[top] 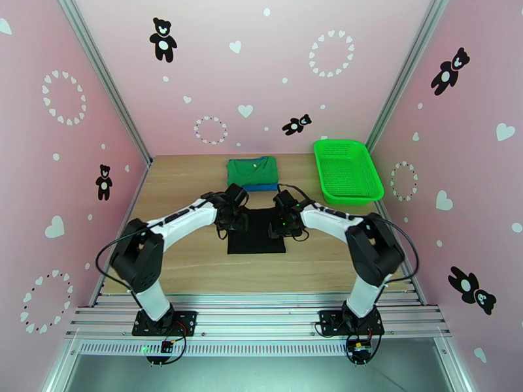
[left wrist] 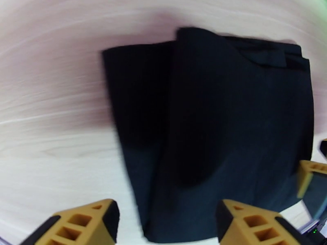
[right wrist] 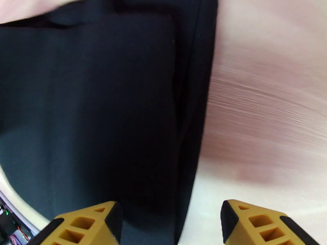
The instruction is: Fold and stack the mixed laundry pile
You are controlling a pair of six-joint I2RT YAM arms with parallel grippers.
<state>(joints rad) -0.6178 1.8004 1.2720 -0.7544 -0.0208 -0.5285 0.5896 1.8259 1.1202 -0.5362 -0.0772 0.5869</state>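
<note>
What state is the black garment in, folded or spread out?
Folded. The black garment lies on the table as a compact rectangle, and the left wrist view shows overlapping layers with stacked edges.

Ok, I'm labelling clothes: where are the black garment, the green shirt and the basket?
black garment (top: 257, 234), top view, middle of the cloth
green shirt (top: 252, 171), top view, its chest
basket (top: 320, 170), top view, left rim

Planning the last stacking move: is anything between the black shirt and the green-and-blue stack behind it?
Yes, the grippers: both hang partly over the narrow gap that separates the black shirt from the green shirt on the blue shirt. The left gripper and right gripper hover open over the black shirt.
</note>
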